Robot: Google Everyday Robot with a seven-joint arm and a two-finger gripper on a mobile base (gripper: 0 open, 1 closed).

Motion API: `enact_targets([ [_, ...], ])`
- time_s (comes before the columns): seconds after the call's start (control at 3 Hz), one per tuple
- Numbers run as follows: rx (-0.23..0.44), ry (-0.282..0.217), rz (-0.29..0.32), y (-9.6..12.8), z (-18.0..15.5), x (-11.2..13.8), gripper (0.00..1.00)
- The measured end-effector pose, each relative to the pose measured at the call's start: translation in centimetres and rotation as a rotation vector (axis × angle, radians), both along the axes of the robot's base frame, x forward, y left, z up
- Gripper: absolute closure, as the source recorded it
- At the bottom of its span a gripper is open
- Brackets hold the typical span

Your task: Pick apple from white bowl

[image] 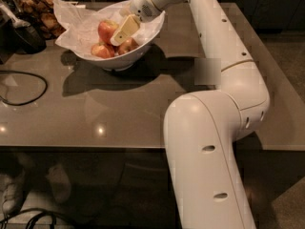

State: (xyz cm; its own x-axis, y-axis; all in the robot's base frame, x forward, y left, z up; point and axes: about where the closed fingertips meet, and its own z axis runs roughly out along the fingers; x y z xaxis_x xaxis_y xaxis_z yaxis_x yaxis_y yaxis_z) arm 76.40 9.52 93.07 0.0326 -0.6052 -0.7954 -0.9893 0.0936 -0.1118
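The white bowl point(143, 44), lined with crinkled white paper point(76, 20), stands at the back left of the grey-brown table point(119, 113). It holds several apples. The largest, red-orange apple point(106, 30) lies on top at the middle; smaller apples point(101, 50) lie in front of it and to its right. My gripper point(123, 31) reaches down into the bowl from the right and sits right against the big apple's right side, over a smaller apple. The arm stretches from the front right across the table.
A black cable point(24, 87) loops on the table's left. A dark object point(24, 32) and a pile of brown food point(40, 11) sit at the back left beside the bowl. The table's front edge point(81, 147) runs across the middle.
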Motion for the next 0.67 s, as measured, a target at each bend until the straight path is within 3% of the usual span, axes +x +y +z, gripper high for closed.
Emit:
enact_targets([
  [0.33,-0.013,0.035,0.019,0.67,-1.64,0.04,0.14],
  [0.67,-0.015,0.037,0.02,0.76,-1.77,0.1,0.13],
])
